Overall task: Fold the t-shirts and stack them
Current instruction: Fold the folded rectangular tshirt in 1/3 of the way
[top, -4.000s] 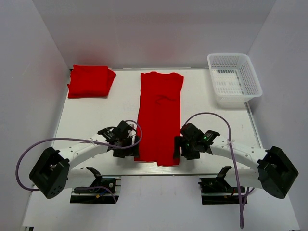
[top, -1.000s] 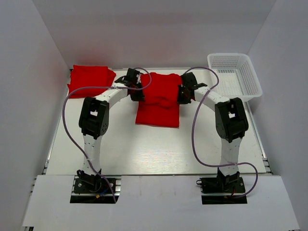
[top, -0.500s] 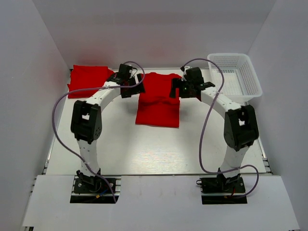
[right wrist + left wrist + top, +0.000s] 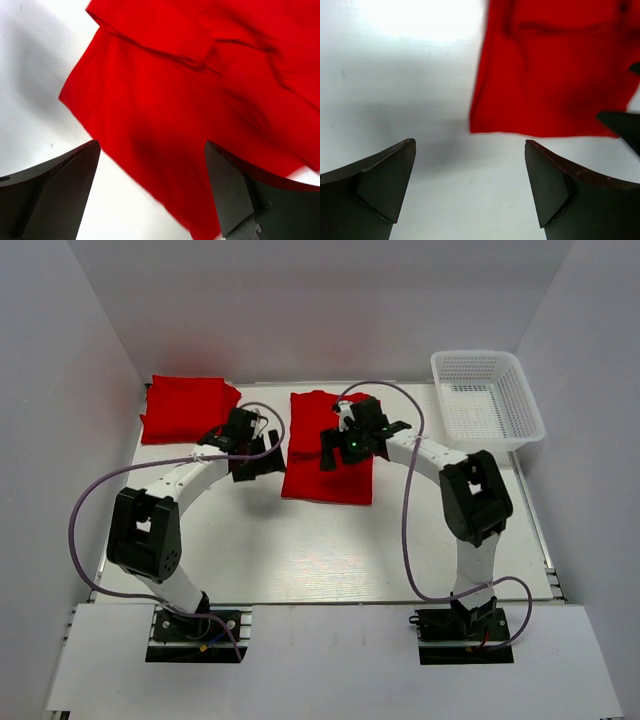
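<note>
Item one, folded red t-shirt (image 4: 330,462): it is lying flat in the middle of the far half of the white table (image 4: 300,550), doubled over so that an upper layer is overlapping a lower one, with a few creases showing in the right wrist view (image 4: 165,100). Item two, second red t-shirt (image 4: 187,408): it is sitting folded at the far left corner, well apart from the first. Item three, white mesh basket (image 4: 487,405): it is standing at the far right corner. Left gripper (image 4: 258,462): it is hovering over bare table just beside the middle shirt's left edge, jaws spread wide and gripping nothing (image 4: 470,145). Right gripper (image 4: 345,448): it is hanging above the middle shirt's near part, jaws likewise parted and empty, red cloth filling the gap below them (image 4: 150,145).
</note>
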